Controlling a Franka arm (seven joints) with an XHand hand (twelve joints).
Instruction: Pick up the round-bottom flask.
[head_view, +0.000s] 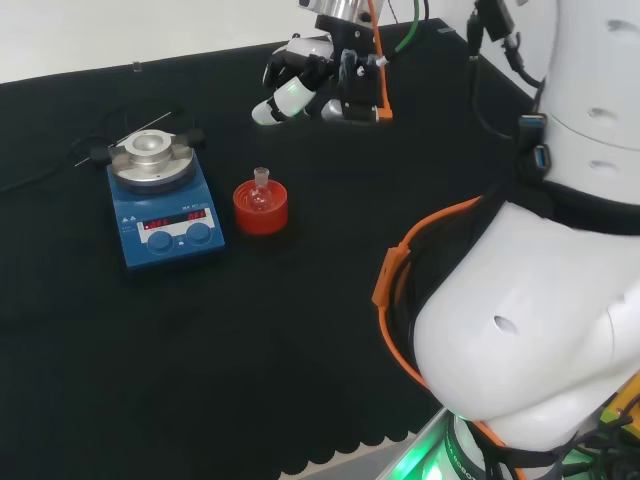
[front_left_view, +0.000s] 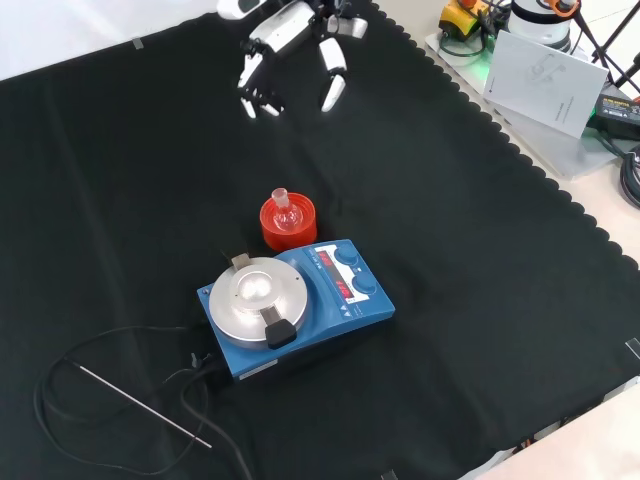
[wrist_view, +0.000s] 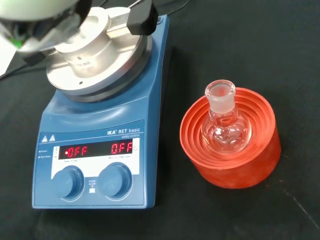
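A small clear round-bottom flask (head_view: 261, 192) (front_left_view: 286, 213) (wrist_view: 224, 127) sits neck up in a red ribbed ring stand (head_view: 261, 211) (front_left_view: 288, 226) (wrist_view: 232, 160). The black and white hand (head_view: 296, 84) (front_left_view: 285, 40) hangs in the air above the cloth, well off from the flask: up and to the right of it in the head view, near the top edge in the front view. Its fingers are loosely spread and hold nothing. A blurred white part of the hand (wrist_view: 37, 17) shows in the wrist view.
A blue hotplate stirrer (head_view: 163, 208) (front_left_view: 295, 305) (wrist_view: 97, 125) with a round metal top stands right beside the red stand. A thin metal rod (front_left_view: 140, 403) and black cables (front_left_view: 70, 380) lie past the stirrer. White arm links (head_view: 540, 300) stand at the head view's right.
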